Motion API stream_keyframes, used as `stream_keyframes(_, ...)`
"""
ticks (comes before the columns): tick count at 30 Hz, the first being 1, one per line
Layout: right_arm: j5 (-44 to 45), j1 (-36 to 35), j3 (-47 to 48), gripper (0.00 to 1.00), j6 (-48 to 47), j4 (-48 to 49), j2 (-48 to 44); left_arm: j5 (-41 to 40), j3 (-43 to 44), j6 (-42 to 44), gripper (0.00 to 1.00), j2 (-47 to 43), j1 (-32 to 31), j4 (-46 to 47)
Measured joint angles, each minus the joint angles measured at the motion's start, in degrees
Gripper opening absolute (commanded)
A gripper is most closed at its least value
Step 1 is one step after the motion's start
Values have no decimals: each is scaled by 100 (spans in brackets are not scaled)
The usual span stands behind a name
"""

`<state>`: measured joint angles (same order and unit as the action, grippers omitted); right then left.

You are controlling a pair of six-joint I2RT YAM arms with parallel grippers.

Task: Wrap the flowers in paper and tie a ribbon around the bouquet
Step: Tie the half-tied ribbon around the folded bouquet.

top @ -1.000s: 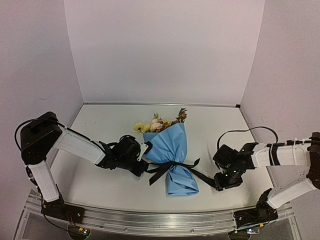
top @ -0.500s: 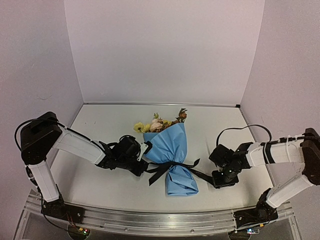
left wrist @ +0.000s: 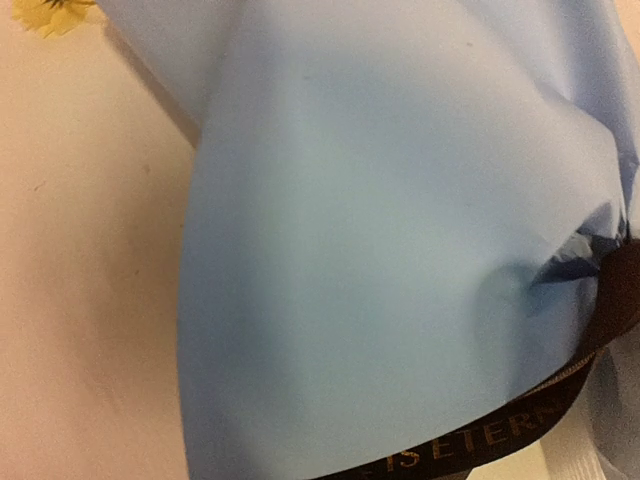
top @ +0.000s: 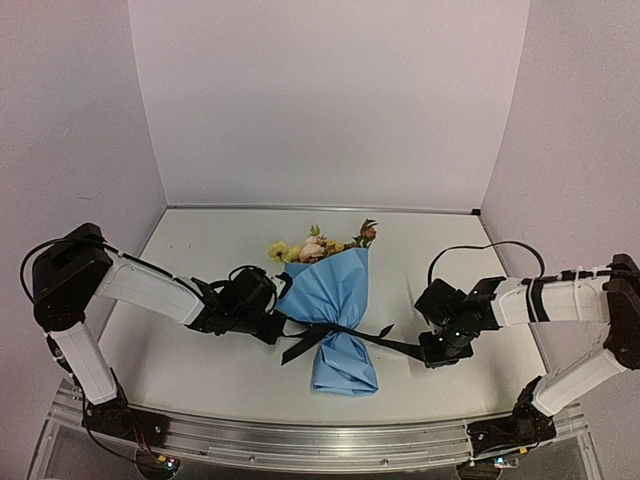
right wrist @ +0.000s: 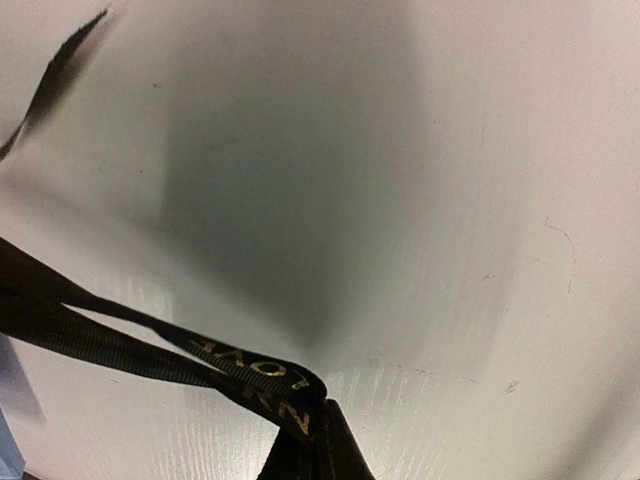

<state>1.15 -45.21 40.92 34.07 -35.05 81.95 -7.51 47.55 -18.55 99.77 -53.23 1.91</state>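
The left end effector [top: 274, 324] and right end effector [top: 432, 351] each clench the ribbon [top: 395, 346]; bouquet [top: 335, 295] lies between.

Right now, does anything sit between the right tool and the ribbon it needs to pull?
Nothing visible does. The right tool is shut on the ribbon itself, and the strand runs across the table straight to the waist of the bouquet.

I work on a pale grey table [top: 200, 370], marked with a faint scuff [right wrist: 565, 245] on my right side. Plain lavender-white walls [top: 330, 100] enclose it on three sides, and a metal rail [top: 330, 443] runs along the near edge.
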Motion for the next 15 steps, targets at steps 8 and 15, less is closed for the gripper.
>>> stream_keyframes(8,-6,-2,132,0,-82,-50,109,-501,103,-533,0,0,45,-685)
stream_keyframes(15,-6,-6,135,0,-12,-52,120,-689,199,-879,0,0,52,-908)
